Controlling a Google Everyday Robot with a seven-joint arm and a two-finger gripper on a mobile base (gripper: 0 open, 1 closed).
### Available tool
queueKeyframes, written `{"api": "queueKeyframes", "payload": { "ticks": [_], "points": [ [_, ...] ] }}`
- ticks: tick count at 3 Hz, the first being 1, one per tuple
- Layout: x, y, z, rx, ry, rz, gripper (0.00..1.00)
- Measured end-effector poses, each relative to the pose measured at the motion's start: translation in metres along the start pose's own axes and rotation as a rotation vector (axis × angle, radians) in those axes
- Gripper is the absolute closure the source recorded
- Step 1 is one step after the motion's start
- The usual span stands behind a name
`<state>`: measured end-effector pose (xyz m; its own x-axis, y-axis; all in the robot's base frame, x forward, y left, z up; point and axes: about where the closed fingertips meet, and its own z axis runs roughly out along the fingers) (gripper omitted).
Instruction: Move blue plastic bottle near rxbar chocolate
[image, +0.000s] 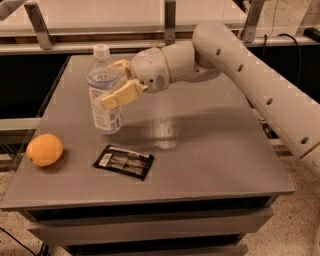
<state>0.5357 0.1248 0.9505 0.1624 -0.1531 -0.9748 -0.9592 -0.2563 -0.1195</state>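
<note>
The end effector (113, 80) is closed around the bottle (104, 114). One pale finger crosses the bottle's front over the upper part of the label and the other shows behind its shoulder, so the grip is from the side, on the upper half. The bottle stands upright with its long axis vertical, toward the back left of the bench (215, 150) as the camera sees it. Its base is at the bench surface or barely above it; I cannot tell which. What matters for the coming move is where the bar (124, 161) lies. It is flat on the bench, forward of the bottle toward the front edge and a little to the side. Its long axis runs roughly across the view, with the white barcode end nearest the bottle's side. The two are already near each other but not touching, with a strip of bare bench between them. I judge that only a short pull toward the front edge is left, keeping the bottle vertical. The base should come down just beside the bar and not on its wrapper. The orange (44, 149) sits well off to one side, clear of that path.
</note>
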Motion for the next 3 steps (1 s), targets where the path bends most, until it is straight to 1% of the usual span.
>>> {"api": "queueKeyframes", "payload": {
  "ticks": [1,3],
  "points": [
    [0.0013,0.0078,0.0003,-0.028,0.022,0.004,1.0],
    [0.0054,0.0145,-0.0047,-0.045,0.054,0.037,1.0]
  ]
}}
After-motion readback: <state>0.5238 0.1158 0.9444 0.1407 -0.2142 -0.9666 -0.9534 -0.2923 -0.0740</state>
